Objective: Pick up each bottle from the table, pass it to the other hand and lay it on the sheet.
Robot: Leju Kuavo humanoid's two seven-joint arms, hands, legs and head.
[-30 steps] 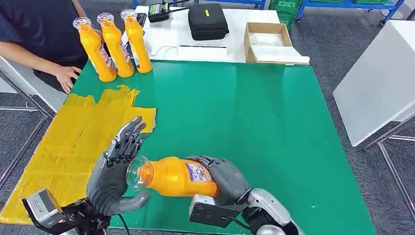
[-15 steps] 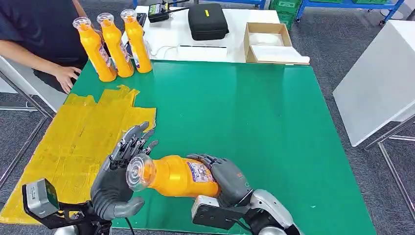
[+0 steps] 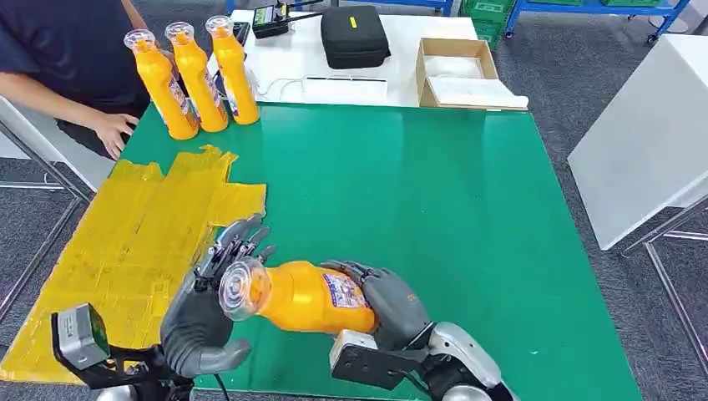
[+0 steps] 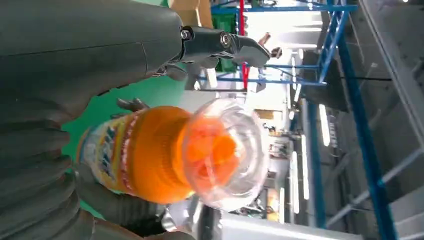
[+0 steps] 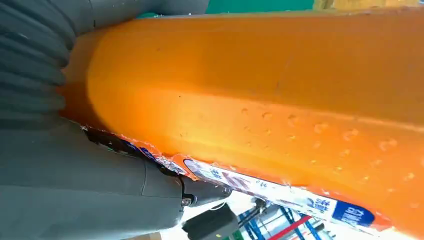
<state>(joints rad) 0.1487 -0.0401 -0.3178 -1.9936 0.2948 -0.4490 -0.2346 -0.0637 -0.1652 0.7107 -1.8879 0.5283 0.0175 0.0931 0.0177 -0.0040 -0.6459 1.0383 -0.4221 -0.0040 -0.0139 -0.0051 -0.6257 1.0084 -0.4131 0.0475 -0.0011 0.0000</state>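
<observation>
My right hand [image 3: 394, 306] grips an orange bottle [image 3: 310, 296] by its labelled lower half and holds it sideways above the green table [image 3: 434, 192]. The bottle's clear cap [image 3: 243, 289] points at my left hand [image 3: 200, 316], which stands open right behind the cap with its fingers spread and not closed on it. In the left wrist view the cap [image 4: 225, 150] sits close in front of the palm [image 4: 50, 100]. The right wrist view has the bottle [image 5: 275, 90] pressed against my right hand [image 5: 75, 190]. The yellow sheet [image 3: 125, 242] lies on the table's left side.
Three more orange bottles [image 3: 196, 79] stand upright at the table's far left corner. A person [image 3: 67, 58] sits there with a hand near the table's edge. Behind are a black case [image 3: 355, 35] and a cardboard box [image 3: 459, 71]. A white table [image 3: 651, 125] stands to the right.
My left hand has stayed close to the bottle, and its fingers now lie just behind the cap. The right hand has lifted the bottle's neck slightly toward it.
</observation>
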